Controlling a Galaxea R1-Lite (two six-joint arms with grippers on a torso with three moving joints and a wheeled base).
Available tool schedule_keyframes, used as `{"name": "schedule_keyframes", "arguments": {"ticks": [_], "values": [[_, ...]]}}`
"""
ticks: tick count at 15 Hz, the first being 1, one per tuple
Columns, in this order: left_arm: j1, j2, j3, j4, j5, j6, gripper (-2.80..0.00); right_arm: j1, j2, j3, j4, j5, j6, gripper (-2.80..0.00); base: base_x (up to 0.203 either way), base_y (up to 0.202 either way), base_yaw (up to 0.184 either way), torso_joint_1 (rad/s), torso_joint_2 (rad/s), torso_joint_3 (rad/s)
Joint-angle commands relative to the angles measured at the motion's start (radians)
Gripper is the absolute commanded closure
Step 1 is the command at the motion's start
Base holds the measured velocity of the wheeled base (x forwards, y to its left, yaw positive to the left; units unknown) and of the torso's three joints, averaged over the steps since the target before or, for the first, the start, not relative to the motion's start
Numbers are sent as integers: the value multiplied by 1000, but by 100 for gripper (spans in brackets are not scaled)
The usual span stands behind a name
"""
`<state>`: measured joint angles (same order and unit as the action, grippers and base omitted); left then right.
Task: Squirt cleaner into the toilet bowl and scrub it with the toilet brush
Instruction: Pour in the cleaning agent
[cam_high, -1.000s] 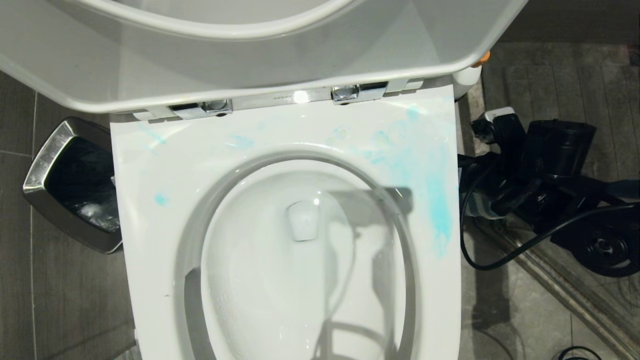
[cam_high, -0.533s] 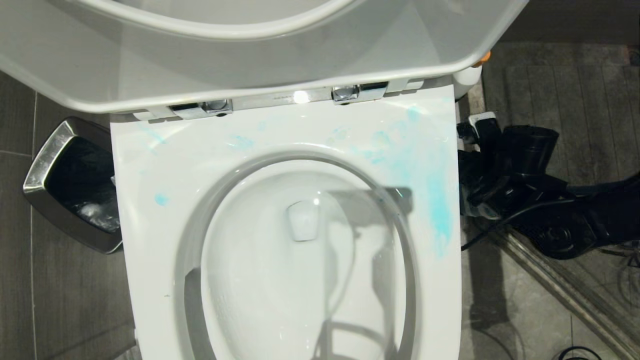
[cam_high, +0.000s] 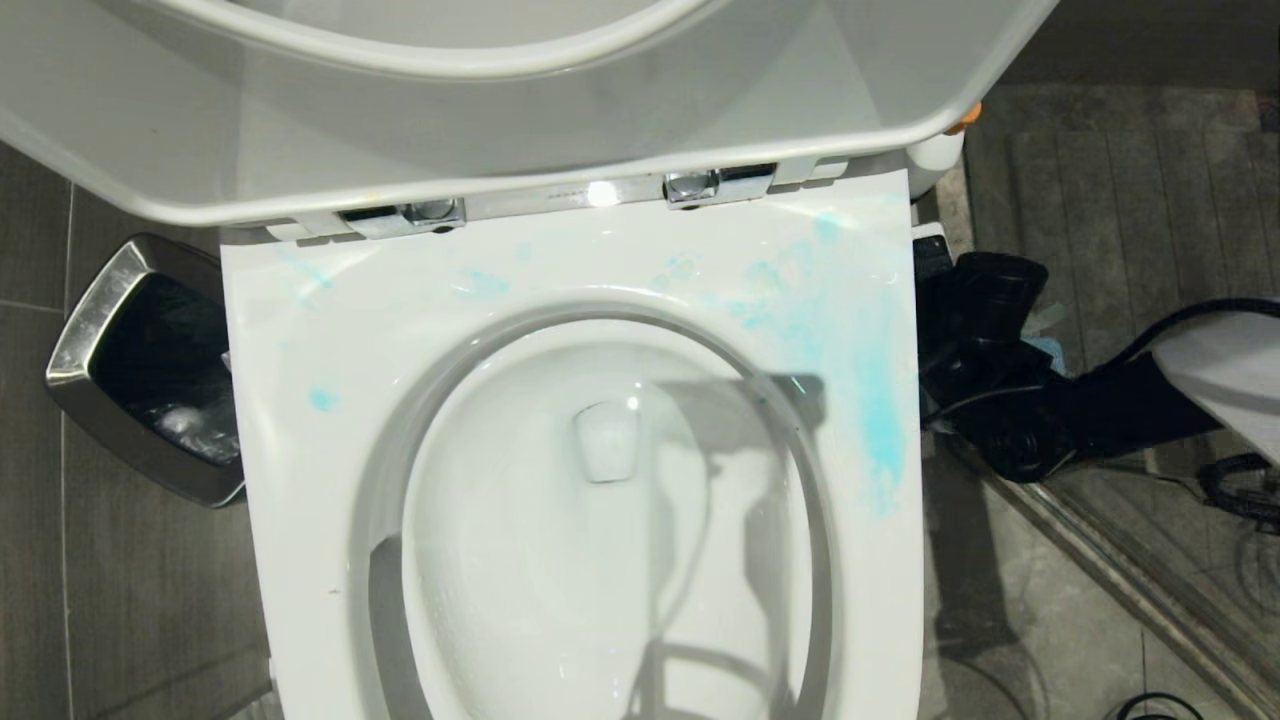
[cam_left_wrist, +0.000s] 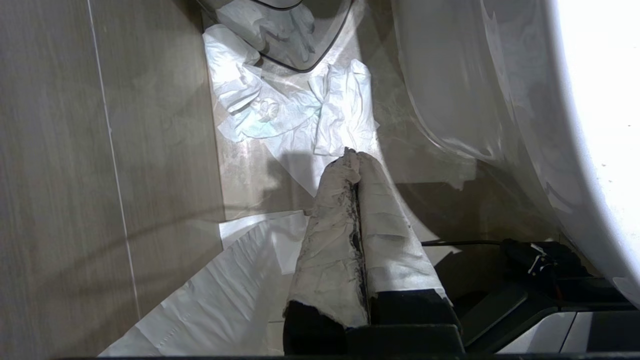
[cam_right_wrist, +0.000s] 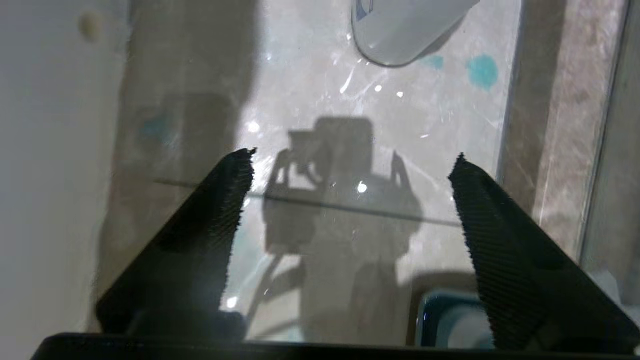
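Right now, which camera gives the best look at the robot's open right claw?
The right wrist view: the right claw fills it, both black ridged fingers spread wide over the wet floor, holding nothing. The head view shows only the dark arm beside the toilet; the left wrist view shows none of it.

The waste bin stands left of the toilet bowl; the right end effector hangs beside its right.

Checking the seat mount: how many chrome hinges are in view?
2. The left hinge and the right hinge both sit just under the raised lid, on the robot's left and right. None seems hidden.
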<state>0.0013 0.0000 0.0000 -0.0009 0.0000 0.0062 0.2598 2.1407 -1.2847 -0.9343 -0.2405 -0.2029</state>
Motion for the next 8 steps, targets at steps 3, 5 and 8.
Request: {"name": "schedule_keyframes", "arguments": {"ticks": [3,5,8], "values": [[0,0,0,-1,0,0,0,-24,105,-84,-89,-1,-33,-280,0,0,0,0,0,0],[0,0,0,-1,0,0,0,-42,135,-123,-135,5,-50,-280,0,0,0,0,0,0],[0,0,0,-1,0,0,0,-63,161,-199,-142,46,-79,-280,0,0,0,0,0,0]]}}
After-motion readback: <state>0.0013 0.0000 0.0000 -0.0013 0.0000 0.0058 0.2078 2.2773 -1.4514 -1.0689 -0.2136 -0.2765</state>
